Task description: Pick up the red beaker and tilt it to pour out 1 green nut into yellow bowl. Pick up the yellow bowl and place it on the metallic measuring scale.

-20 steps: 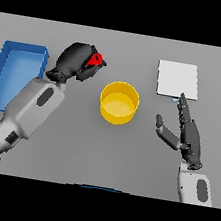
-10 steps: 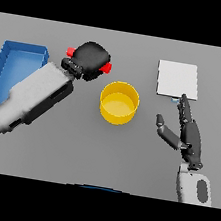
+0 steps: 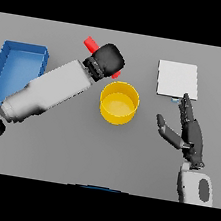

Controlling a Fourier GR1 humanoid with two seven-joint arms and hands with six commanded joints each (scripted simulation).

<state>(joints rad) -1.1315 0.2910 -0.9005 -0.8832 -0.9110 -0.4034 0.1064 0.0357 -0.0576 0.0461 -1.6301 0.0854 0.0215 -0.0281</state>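
Far left of the frame there's a shallow blue rectangular tray (image 3: 7, 73) sitting on the flat grey table (image 3: 75, 152), partly cut off by the picture's edge. The robot's white and grey left arm (image 3: 47, 92) comes up from the lower left and runs diagonally across the tray's right side, so that corner of the tray is hidden behind it.

At the end of that arm, upper middle-left of the frame, the dark left hand (image 3: 108, 59) is balled up with its fingers curled tight around the small red beaker (image 3: 91, 43). You mostly see the back of the hand; the beaker only pokes out as a red bit at the upper left of the fist and another red sliver at the lower right edge. It looks tilted, lying on a slant rather than upright. Can't see any nut from here.

Just below and right of the fist, around the centre, is the round yellow bowl (image 3: 119, 102), standing on the table. The hand is just above the bowl's upper left rim in the picture.

Further right, upper right, is the flat pale square measuring scale (image 3: 177, 79), well apart from the bowl. Below it, the dark right hand (image 3: 189, 132) is held up with its fingers straight and relaxed, thumb splayed to the left, holding nothing. Its fingertips reach just to the scale's lower edge.
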